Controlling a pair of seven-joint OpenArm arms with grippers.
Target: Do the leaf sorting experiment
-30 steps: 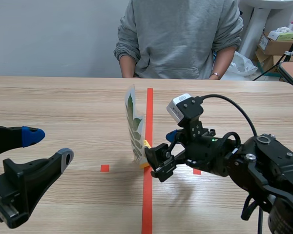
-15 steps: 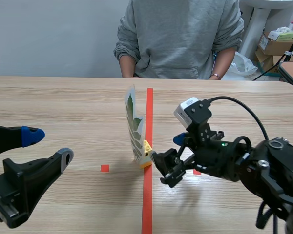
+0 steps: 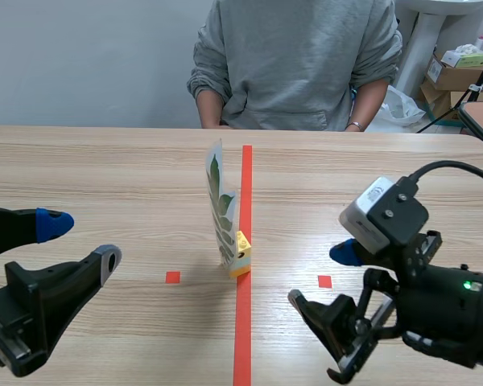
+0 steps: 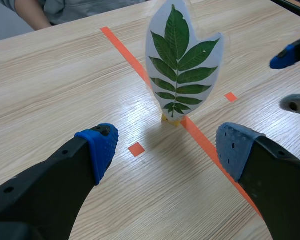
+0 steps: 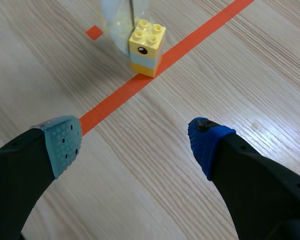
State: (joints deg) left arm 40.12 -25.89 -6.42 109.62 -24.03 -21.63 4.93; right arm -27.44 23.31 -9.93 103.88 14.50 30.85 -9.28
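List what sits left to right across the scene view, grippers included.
left gripper → small orange-red tape square → laminated leaf card, upright against its yellow toy brick → right gripper. Both grippers are open and hold nothing.

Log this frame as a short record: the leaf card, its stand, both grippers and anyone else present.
leaf card: laminated compound leaf, upright on the tape line
stand: yellow toy brick at the card's foot
left gripper: open, holding nothing, card ahead of it
right gripper: open, holding nothing, apart from the brick
person: seated across the table, grey sweatshirt
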